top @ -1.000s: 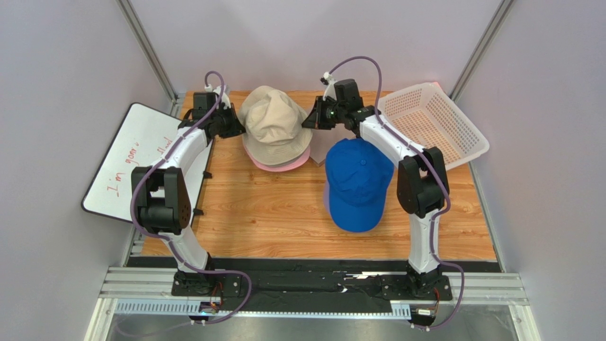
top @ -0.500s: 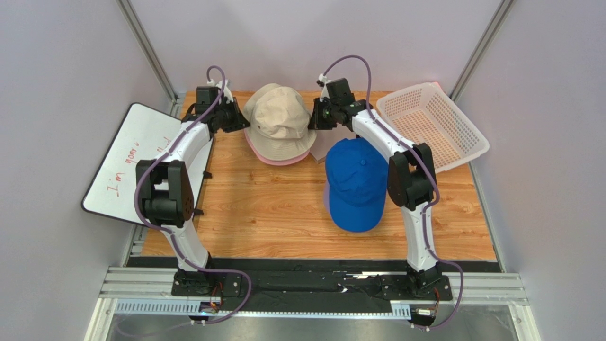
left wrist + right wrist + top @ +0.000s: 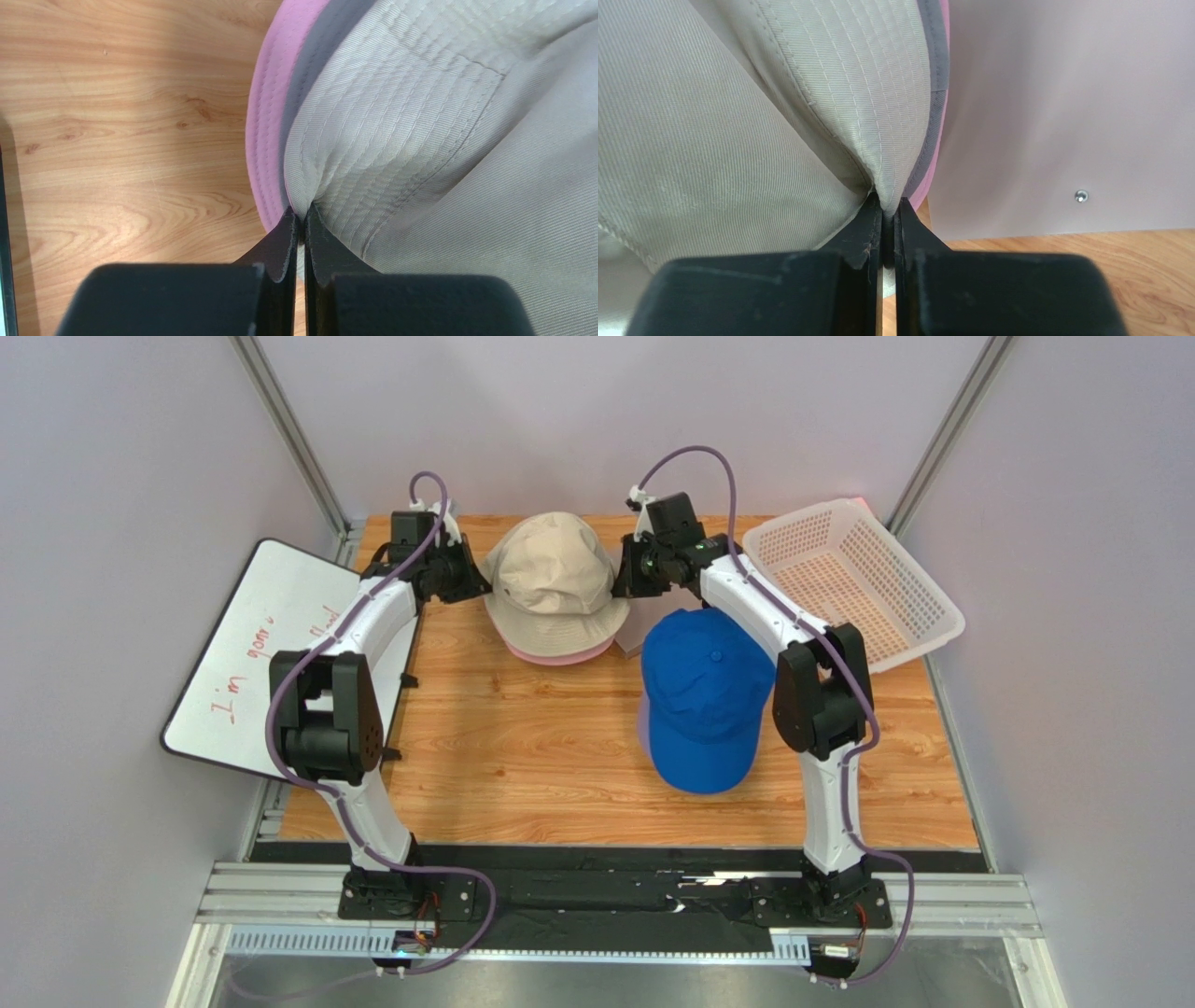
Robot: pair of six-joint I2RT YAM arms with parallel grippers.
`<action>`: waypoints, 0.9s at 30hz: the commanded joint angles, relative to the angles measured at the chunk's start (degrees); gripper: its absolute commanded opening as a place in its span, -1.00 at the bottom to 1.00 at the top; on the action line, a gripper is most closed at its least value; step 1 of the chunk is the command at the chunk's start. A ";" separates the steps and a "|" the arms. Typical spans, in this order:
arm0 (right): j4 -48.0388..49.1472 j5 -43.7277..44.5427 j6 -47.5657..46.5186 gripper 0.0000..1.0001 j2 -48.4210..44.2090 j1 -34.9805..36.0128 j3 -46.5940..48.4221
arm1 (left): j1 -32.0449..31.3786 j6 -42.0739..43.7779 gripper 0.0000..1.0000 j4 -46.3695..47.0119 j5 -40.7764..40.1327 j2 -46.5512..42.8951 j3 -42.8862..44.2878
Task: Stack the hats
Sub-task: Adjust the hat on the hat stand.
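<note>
Red handwriting runs across the whiteboard (image 3: 260,651) at the left of the top view. Its longer line begins "I'm gonn" (the letters after that are too small to tell). A second, shorter red word beside the left arm (image 3: 368,623) cannot be read.

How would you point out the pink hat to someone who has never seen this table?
Look at the far middle of the wooden table, left of the blue cap. A beige hat sits there, and the pink hat lies beneath it. Only its pink brim peeks out along the beige hat's near edge.
</note>
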 commanded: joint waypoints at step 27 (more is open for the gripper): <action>0.43 -7.99 -3.86 0.36 -19.90 -2.71 -16.27 | 1.12 2.30 -1.00 -0.83 2.45 -1.37 -5.78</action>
